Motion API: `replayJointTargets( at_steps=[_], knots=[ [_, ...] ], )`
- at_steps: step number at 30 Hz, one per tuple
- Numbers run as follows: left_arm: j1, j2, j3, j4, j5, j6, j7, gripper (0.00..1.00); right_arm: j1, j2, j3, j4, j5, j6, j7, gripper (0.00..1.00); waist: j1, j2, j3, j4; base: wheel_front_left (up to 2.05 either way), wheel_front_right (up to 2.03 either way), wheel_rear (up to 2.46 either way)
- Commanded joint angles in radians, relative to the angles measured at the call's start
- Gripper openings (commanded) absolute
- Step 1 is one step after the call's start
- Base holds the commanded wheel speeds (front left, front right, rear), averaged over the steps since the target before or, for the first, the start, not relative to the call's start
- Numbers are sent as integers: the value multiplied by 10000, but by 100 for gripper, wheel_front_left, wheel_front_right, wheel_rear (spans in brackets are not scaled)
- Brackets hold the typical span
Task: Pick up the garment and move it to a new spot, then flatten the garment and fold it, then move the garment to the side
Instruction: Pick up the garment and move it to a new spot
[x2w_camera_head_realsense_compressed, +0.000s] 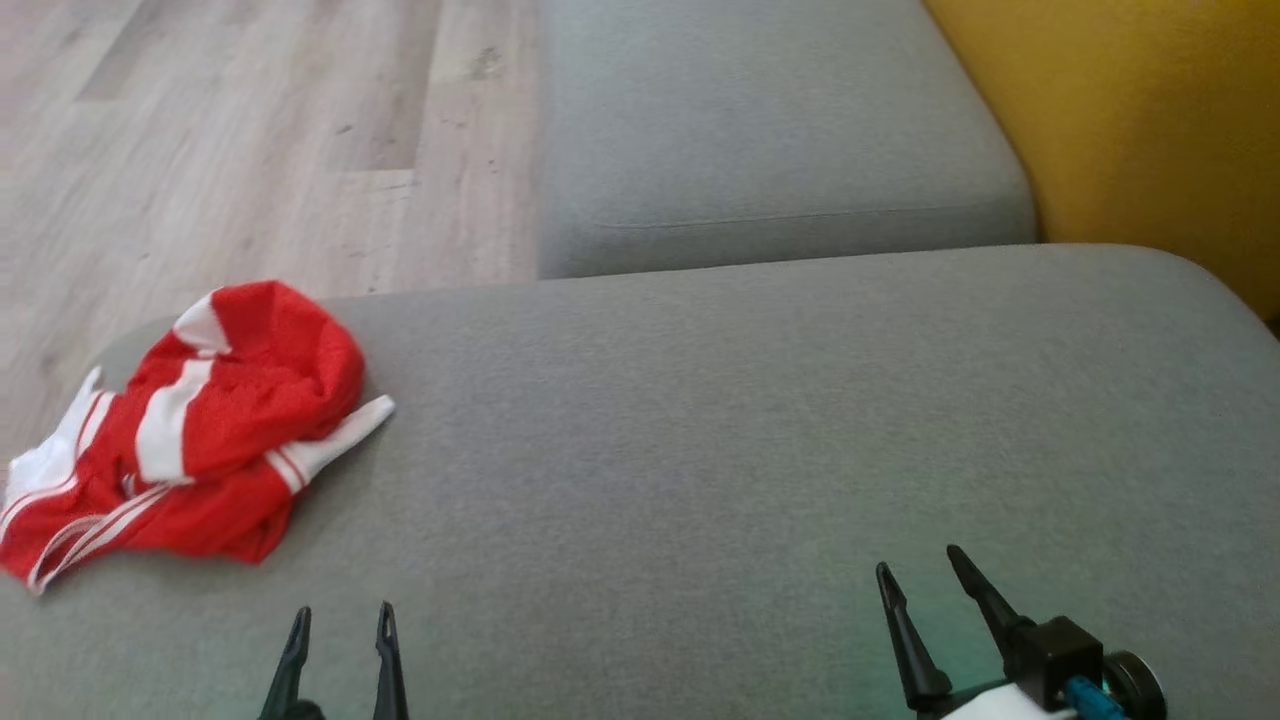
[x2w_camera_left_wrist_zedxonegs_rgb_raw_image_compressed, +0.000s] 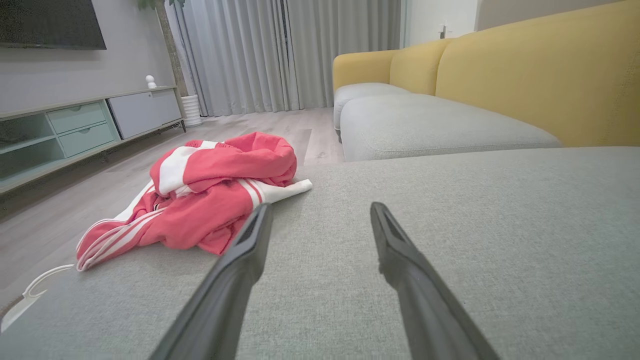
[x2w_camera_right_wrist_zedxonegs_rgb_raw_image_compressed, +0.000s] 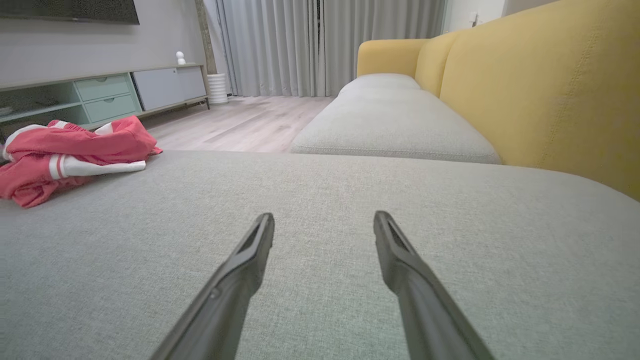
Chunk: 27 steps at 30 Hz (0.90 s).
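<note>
My left gripper (x2w_camera_head_realsense_compressed: 344, 610) and right gripper (x2w_camera_head_realsense_compressed: 918, 560) both hang empty, fingers spread, over the grey fabric sofa seat (x2w_camera_head_realsense_compressed: 700, 450). The crumpled red-and-white mesh garment (x2w_camera_head_realsense_compressed: 200, 430) lies ahead-left at the seat's corner, so my left arm is nearer.

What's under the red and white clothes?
The garment lies crumpled on the grey sofa cushion, near its left edge. The cushion runs on beneath it. Whether anything small is tucked under the folds cannot be seen.
</note>
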Motion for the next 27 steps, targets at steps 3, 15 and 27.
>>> replayJointTargets(
  at_steps=[3, 15, 27],
  knots=[
    [-612, 36, 434, -237, 153, -51, -122, 100, -191, -93, 247, -333, 20, -7, -120, 100, -1, -1, 41, 602, 0, 0, 0],
    [-341, 201, 710, -506, 322, 177, -122, 100, -238, -93, 415, -357, 329, -7, -120, 100, -1, -1, 237, 2644, 0, 0, 0],
    [-130, 346, 1028, -1110, 380, 491, -122, 100, -492, -93, 507, -594, 237, -7, -120, 100, -1, -1, 867, 3275, 0, 0, 0]
  ],
)
